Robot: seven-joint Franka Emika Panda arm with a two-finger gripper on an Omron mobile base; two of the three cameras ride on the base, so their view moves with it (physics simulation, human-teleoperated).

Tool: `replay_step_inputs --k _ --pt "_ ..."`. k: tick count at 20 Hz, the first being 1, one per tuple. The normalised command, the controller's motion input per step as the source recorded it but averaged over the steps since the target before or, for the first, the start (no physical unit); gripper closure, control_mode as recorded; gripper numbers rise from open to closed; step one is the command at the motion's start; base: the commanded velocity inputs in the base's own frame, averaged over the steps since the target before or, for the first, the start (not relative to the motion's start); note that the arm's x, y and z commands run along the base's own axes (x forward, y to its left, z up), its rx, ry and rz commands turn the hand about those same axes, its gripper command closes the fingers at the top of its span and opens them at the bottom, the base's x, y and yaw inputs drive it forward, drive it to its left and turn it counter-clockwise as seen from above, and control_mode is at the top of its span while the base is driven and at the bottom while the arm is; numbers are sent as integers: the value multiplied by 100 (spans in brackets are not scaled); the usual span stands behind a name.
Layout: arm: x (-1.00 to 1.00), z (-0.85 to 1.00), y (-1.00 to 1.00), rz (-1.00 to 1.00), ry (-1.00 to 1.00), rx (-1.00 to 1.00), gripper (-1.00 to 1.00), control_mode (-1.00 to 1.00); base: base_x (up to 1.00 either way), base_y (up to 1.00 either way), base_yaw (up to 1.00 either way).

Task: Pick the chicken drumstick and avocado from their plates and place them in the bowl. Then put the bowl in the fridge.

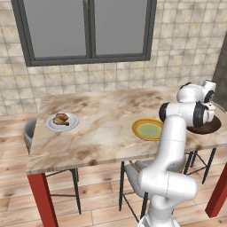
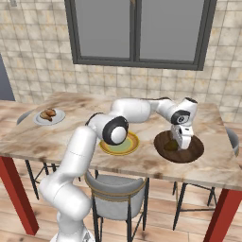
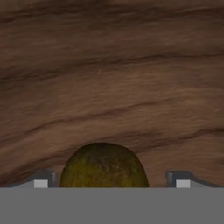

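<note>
Now the gripper point(image 2: 181, 142) is hovering over the bowl point(image 2: 194, 152), fingers spread beside the avocado point(image 3: 103, 165). Rising crookedly, a finger could be nudging it out.

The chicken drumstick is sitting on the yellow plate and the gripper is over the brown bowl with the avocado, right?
Not quite. The chicken drumstick sits on the small white plate, as the left base view shows; the yellow plate holds nothing. The rest is right: the gripper is over the brown bowl with the avocado.
</note>
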Motion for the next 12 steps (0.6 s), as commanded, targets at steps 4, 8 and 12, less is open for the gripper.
replay_step_inputs --k 4,8,12 --pt "-13 17 0 0 0 10 -100 -100 0 0 0" --pt "-25 34 0 0 -3 9 -100 -100 0 0 0" --pt "-33 45 10 1 -8 1 -100 -100 0 0 0"
